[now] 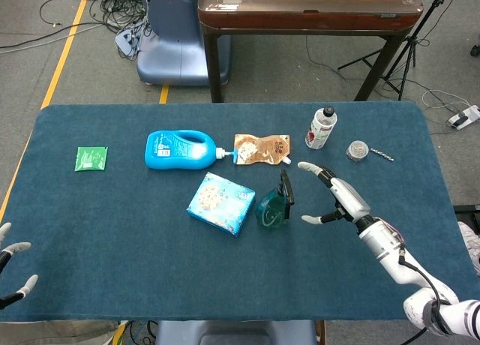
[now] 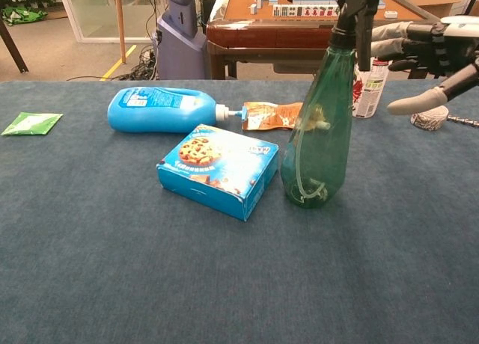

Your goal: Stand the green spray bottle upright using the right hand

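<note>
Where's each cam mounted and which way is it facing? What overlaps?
Head view: high, looking down on the whole table; shows right hand, forearm, and left hand at the edge.
Chest view: lower, but well above the table, facing forward and down; shows only the right hand.
Shared: upright green spray bottle, cookie box, blue detergent bottle.

**Even indoor light, sharp frames**

Both views were evenly and brightly lit from overhead, with only soft, faint shadows on the blue table (image 1: 112, 232). The green spray bottle (image 2: 318, 134) showed small highlights on its translucent plastic. Focus was crisp in both views. The chest view bowed slightly near its edges, and daylight brightened its far-left background.
</note>
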Robot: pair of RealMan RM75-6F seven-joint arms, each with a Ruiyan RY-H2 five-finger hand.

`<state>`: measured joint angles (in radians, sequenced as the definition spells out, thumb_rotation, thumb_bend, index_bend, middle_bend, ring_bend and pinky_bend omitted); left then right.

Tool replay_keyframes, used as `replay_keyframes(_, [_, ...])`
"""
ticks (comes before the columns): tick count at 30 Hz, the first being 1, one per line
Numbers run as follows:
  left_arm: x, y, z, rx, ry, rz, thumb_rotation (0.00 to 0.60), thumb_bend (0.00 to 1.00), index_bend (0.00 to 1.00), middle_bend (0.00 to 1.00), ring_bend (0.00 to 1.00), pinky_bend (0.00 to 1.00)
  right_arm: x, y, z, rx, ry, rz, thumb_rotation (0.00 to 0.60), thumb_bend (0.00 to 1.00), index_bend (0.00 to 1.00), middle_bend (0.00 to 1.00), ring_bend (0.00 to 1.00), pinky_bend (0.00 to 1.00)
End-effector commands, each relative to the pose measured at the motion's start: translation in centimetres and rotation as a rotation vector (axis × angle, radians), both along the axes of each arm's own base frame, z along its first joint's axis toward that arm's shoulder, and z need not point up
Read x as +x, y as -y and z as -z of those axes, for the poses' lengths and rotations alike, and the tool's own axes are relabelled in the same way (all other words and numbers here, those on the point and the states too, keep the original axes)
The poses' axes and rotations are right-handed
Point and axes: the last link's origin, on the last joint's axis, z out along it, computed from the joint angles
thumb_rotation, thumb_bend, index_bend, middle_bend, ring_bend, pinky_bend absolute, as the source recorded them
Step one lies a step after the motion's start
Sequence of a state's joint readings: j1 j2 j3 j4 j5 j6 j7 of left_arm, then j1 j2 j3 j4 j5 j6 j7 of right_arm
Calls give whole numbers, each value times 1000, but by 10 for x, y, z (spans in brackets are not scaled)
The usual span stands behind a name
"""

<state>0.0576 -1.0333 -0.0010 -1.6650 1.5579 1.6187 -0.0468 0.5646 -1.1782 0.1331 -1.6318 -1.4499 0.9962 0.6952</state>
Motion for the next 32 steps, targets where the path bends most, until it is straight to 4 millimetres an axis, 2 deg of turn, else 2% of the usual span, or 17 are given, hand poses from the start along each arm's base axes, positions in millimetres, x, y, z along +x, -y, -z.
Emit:
replay_keyframes(1, [0,-1,0,0,-1,-1,600,255,315,47,47,30,-15,-20,-23,-117,-114,15,600,231,105,169,39,0])
replay_keyframes(4, [0,-2,1,-1,-2,2,600,255,315,47,47,30,-20,-39,-34,-208,-197,36,600,291,172,240,95,8])
replay_keyframes(10, [1,-5,3,-6,-5,9,600,255,314,47,47,30,-31,-78,-52,-330,-389,62,600,294,211,286,135,27])
replay_keyframes(23, [5,-7,3,-1,-3,26,600,255,315,47,47,30,-50,-144,-72,-386,-448,167,600,294,211,286,135,41])
replay_keyframes(32, [12,-8,6,-14,-3,49,600,255,315,47,47,30,-47,-158,-72,-379,-472,130,600,294,213,286,135,41])
